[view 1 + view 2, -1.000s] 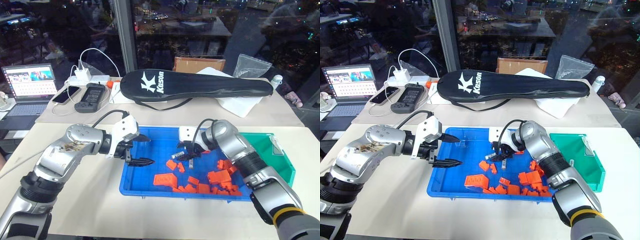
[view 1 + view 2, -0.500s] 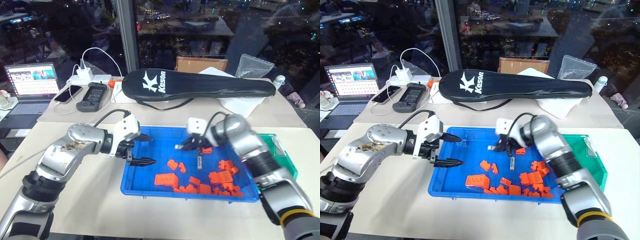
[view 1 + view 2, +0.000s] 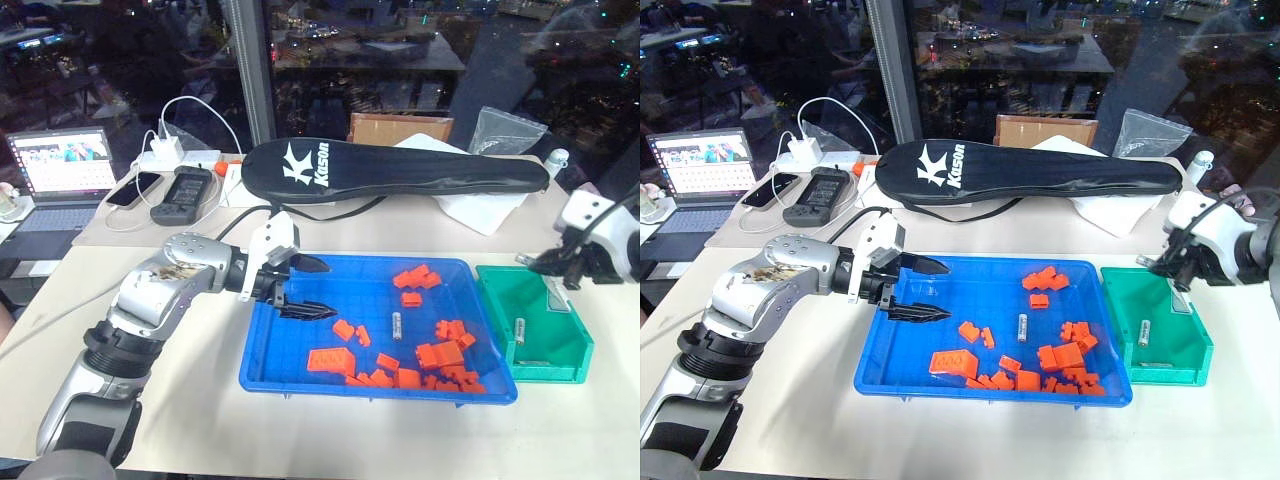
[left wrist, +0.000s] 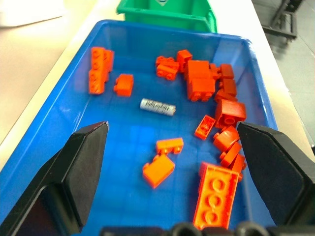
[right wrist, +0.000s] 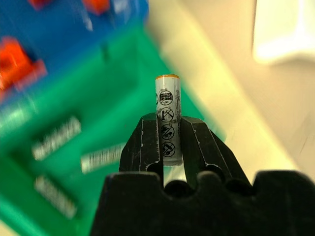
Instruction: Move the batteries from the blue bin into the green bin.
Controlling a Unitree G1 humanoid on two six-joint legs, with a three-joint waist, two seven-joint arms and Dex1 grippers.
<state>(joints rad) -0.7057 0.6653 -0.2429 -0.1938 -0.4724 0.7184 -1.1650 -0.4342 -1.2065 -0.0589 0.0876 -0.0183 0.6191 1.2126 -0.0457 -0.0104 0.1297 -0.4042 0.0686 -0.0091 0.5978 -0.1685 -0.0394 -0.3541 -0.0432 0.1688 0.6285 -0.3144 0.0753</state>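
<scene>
The right end effector [image 5: 167, 147] is pinched tight on a battery [image 5: 168, 118], which stands up lengthwise between its two black fingers [image 5: 142, 145], the orange-tipped end sticking out past the fingertips. It hangs over the far side of the green bin [image 3: 500, 320], and below it three more batteries lie on the green floor, one of them a pale cylinder [image 3: 519, 329] near the bin's middle. The green bin sits on the counter [image 3: 200, 400] just beside the blue bin [image 3: 262, 345], on the side toward this end effector.

The left end effector [image 3: 310, 288] is held over the left side of the blue bin with its two fingers spread wide apart and nothing between them. Straight ahead of it, between its open fingers in the left wrist view, one battery [image 4: 157, 106] lies flat on the blue floor, apart from both fingertips. Orange bricks [image 4: 215, 191] are scattered around that battery: a long flat plate close to one fingertip, a few small pieces in front of the end effector, and a bigger cluster beyond, toward the green bin. A further group of bricks [image 3: 417, 278] sits in the blue bin's far corner.
</scene>
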